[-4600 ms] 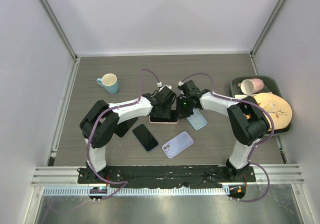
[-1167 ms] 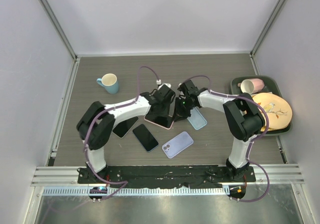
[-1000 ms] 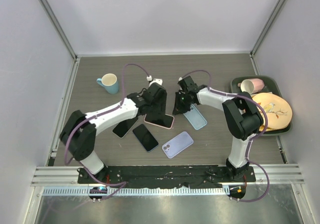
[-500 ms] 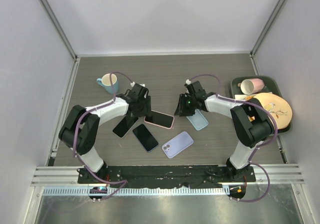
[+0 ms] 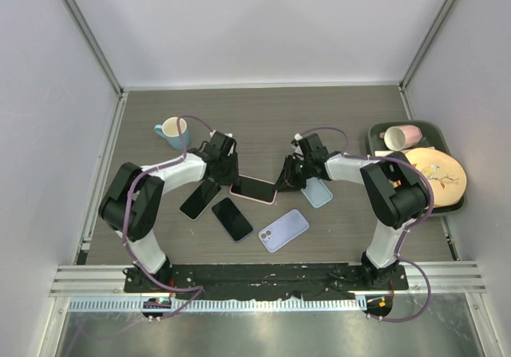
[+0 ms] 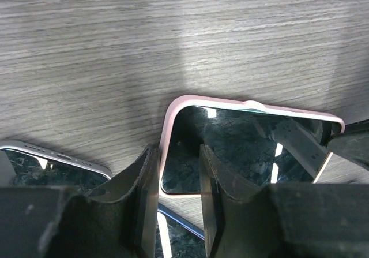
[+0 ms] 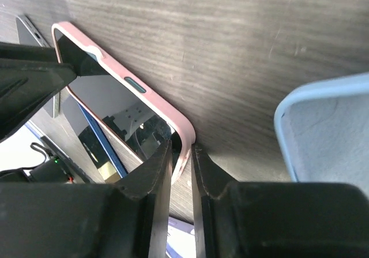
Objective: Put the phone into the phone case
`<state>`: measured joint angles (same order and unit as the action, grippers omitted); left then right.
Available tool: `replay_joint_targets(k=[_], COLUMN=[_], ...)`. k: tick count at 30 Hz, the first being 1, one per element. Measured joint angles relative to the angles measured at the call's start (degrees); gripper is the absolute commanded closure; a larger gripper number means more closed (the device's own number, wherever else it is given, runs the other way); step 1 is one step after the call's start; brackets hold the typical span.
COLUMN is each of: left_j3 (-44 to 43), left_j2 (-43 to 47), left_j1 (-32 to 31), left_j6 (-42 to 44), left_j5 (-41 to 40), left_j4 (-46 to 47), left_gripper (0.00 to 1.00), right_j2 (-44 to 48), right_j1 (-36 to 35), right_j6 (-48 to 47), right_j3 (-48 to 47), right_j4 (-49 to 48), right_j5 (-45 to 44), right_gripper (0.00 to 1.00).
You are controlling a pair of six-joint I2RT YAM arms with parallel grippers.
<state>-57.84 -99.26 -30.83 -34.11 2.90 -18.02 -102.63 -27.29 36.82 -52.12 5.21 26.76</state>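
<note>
Grey wood-grain worktop [image 5: 263, 117], phone [image 5: 255, 189] lying flat btwn the two arms, seated in its pink case [image 6: 173, 105]. Left gripper [image 6: 177, 154] part open, fingers straddling one corner of the case, no grip on it. Right gripper [image 7: 181, 148] nearly closed round the rim at the other end; can't tell if it pinches. Blue case [image 5: 318, 191] lies just beside, face up.

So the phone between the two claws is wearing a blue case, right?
No. The phone between the left claw and the right claw is wearing a pink case, not a blue one. Both wrist views show the pink rim.
</note>
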Motion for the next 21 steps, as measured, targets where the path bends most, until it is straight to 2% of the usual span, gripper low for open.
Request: replay_joint_targets(k=[10,18,21], left_j3=[-6.7,-16.9,-20.2], left_j2=[-4.2,-11.2,-13.4], left_j1=[0.6,1.2,1.9], left_j6=[0.0,0.3,0.4], left_j5=[0.8,1.9,2.8], left_j4=[-5.4,-11.9,-14.1], left_gripper=[0.72,0.71,0.67], right_j2=[-6.1,-11.7,-13.4], right_j1=[4.4,6.8,7.0], right_j6=[0.4,-0.2,-0.5], right_j3=[-9.5,-17.9,-20.2], right_j4=[0.3,0.1,0.0], right_j5=[-1.5,-2.6,-3.3], right_gripper=[0.84,0.82,0.78])
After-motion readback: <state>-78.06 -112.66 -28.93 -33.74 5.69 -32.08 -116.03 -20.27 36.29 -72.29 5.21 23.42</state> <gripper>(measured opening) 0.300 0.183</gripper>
